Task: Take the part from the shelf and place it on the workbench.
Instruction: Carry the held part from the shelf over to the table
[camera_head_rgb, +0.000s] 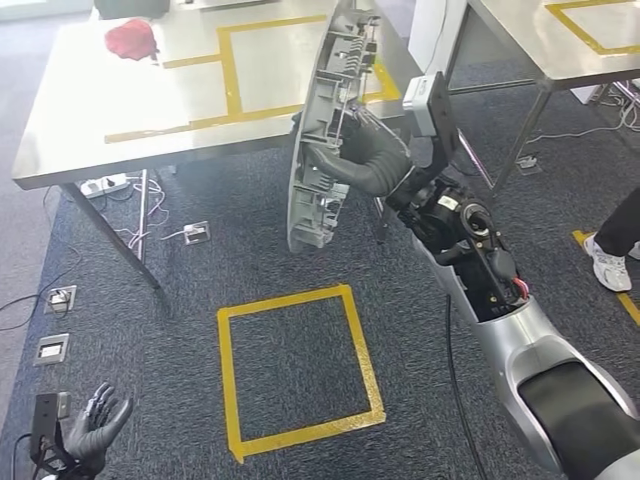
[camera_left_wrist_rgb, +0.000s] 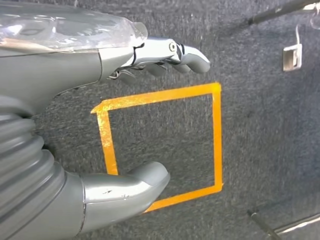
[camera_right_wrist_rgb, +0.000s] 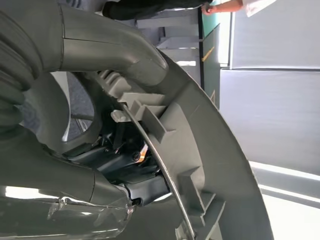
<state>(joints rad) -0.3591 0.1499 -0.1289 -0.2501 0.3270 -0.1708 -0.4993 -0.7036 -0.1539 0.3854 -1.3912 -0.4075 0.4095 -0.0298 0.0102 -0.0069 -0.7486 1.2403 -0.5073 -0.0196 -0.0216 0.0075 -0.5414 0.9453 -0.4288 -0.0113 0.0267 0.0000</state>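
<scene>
The right hand (camera_head_rgb: 355, 160) grips a large grey curved plastic part (camera_head_rgb: 324, 130) with ribs and clips on its inner face, thumb on one side of the rim and fingers wrapped in among the ribs; the right wrist view shows the thick grey thumb (camera_right_wrist_rgb: 113, 50) pressed over the part's edge (camera_right_wrist_rgb: 211, 150). The part stands nearly upright in the air, its upper end over the near edge of the steel-topped workbench (camera_head_rgb: 75, 110), its lower end hanging above the dark carpet. The silver right arm reaches forward and up from the lower right, the wrist bent toward the workbench.

The left hand (camera_head_rgb: 94, 425) hangs low at the lower left, empty, fingers spread and slightly curled; in the left wrist view its thumb (camera_left_wrist_rgb: 128, 187) and fingers (camera_left_wrist_rgb: 181, 52) stand well apart above a yellow tape square (camera_left_wrist_rgb: 217, 135) on the carpet.

The workbench carries yellow tape lines and a red cloth object (camera_head_rgb: 130, 40) at its far left. A person's white shoe (camera_head_rgb: 607, 265) shows at the right edge.
</scene>
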